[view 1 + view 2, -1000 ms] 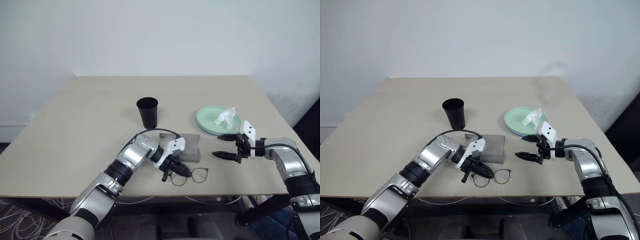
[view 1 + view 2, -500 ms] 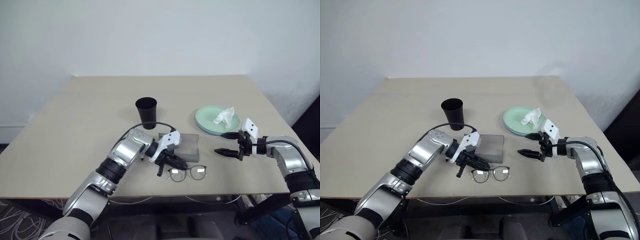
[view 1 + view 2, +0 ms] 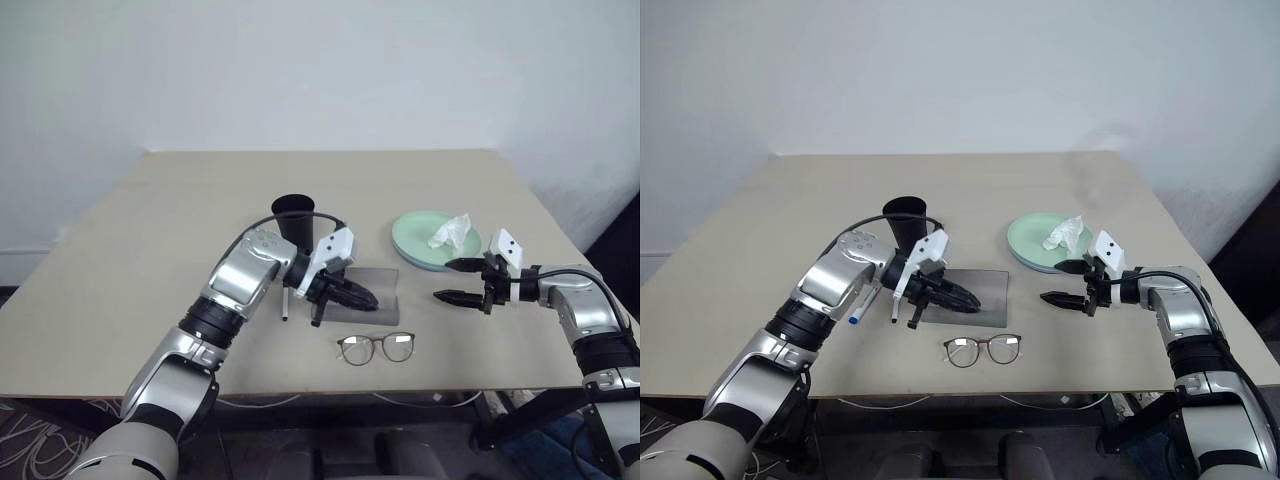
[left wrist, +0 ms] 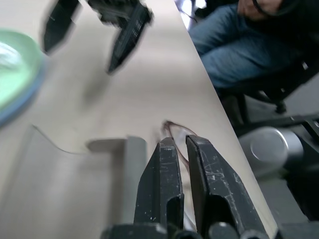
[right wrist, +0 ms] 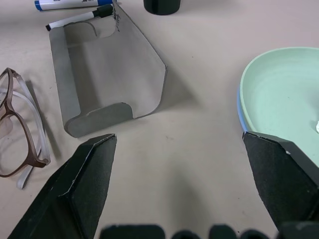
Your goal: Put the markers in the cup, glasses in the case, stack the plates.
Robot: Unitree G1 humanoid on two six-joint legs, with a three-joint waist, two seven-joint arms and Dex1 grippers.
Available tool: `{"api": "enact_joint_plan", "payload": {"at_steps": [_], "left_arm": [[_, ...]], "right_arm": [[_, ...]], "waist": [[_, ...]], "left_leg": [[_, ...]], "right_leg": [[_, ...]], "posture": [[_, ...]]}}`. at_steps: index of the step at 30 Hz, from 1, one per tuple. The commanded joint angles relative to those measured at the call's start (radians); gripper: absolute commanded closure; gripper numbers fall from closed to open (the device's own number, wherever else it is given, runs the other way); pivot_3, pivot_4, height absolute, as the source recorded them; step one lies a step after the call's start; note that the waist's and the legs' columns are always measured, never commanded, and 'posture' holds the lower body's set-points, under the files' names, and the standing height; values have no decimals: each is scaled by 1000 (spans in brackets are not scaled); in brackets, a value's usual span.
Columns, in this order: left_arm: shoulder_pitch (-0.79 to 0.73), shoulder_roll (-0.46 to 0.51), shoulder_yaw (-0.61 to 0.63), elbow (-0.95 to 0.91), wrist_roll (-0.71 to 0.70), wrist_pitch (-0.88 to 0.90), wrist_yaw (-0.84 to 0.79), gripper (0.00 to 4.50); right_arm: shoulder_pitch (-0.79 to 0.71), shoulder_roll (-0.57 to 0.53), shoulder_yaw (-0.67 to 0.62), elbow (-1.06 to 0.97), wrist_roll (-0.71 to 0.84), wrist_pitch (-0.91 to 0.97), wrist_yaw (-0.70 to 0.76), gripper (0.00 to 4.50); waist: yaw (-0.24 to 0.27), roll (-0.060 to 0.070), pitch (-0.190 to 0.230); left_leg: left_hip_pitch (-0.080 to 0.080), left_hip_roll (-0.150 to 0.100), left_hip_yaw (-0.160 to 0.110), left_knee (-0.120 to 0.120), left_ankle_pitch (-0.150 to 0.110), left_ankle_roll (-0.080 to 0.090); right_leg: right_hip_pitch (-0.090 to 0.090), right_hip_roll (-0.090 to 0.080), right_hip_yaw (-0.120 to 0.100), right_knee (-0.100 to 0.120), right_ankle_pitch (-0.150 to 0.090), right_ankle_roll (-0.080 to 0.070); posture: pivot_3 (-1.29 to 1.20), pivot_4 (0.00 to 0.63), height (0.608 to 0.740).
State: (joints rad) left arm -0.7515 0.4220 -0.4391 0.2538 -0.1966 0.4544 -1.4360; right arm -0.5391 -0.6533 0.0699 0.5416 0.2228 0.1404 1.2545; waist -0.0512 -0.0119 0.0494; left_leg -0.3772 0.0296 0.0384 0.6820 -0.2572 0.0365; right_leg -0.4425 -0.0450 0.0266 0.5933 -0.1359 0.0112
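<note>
L gripper [image 3: 362, 298] hovered over the grey case [image 3: 385, 300], jaws nearly closed w/ only a thin gap, holding nothing. R gripper [image 3: 448, 281] hung above bare counter [image 3: 150, 230] between case and plates, jaws spread wide, empty. Glasses [image 3: 377, 347] lay folded on counter near front edge, just in front of case, not touching it. Mint green plate [image 3: 415, 238] sat on light blue plate [image 5: 239, 115], blue rim just showing beneath; crumpled white tissue [image 3: 449, 231] on top. Black cup [image 3: 293, 215] stood upright behind L arm. Two markers on counter beside case: one blue-capped [image 3: 862, 306], one w/ dark cap [image 5: 77, 19], side by side.
</note>
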Motion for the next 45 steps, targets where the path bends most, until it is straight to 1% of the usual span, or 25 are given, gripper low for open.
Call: {"api": "enact_joint_plan", "payload": {"at_steps": [1,3,5,7,18,24,27,31,32,38,45], "left_arm": [[-18,-6,-32,-2,34,-47,-13,3031],[-25,-7,-57,16,62,-80,-17,2420],[-37,-15,-73,41,80,-101,-21,2420],[-47,-26,-83,65,92,-115,-24,2420],[-67,-83,-123,195,165,-184,-40,2420],[-70,-113,-115,255,176,-183,-36,2420],[-67,-116,-110,260,181,-184,-41,2993],[-61,-118,-106,258,180,-176,-49,4368],[-58,-118,-106,255,180,-175,-51,4472],[-51,-108,-95,226,168,-168,-67,4472],[-64,-89,-27,140,94,-117,-84,4472]], "right_arm": [[-5,-2,-20,-34,3,-17,-7,109],[2,-1,-21,-43,5,-15,-10,109],[9,-1,-22,-51,7,-13,-15,109],[13,0,-23,-56,7,-11,-21,109],[34,9,-23,-82,8,-6,-49,109],[44,11,-21,-91,9,-3,-58,109],[48,11,-22,-97,10,0,-61,109],[46,10,-23,-94,10,0,-63,109],[46,11,-23,-93,10,0,-63,109],[41,13,-22,-88,9,-1,-66,109],[26,13,-23,-62,4,-8,-70,109]], "waist": [[0,0,0],[0,0,0],[0,0,0],[0,0,0],[-2,0,0],[-1,0,0],[-2,0,0],[-1,0,0],[-1,0,0],[-1,0,0],[-2,0,0]], "left_leg": [[0,0,0,0,0,0],[0,0,0,1,0,0],[0,0,1,1,0,0],[0,0,1,1,0,0],[0,0,0,1,0,0],[0,0,0,1,0,0],[0,0,0,1,0,0],[0,0,0,1,0,0],[0,0,0,1,0,0],[0,0,0,2,1,2],[0,0,0,2,2,3]], "right_leg": [[0,1,1,0,0,0],[0,2,4,0,0,0],[0,8,12,0,0,0],[0,11,16,0,0,0],[0,12,18,0,0,0],[0,12,18,0,0,0],[0,12,18,0,0,0],[0,13,18,0,0,0],[0,13,18,0,0,0],[1,13,19,0,0,0],[1,13,20,0,0,0]], "posture": [[0,0,740],[0,0,740],[0,0,740],[0,0,740],[0,0,740],[0,0,740],[0,0,740],[0,0,740],[0,0,740],[0,0,740],[0,0,740]]}}
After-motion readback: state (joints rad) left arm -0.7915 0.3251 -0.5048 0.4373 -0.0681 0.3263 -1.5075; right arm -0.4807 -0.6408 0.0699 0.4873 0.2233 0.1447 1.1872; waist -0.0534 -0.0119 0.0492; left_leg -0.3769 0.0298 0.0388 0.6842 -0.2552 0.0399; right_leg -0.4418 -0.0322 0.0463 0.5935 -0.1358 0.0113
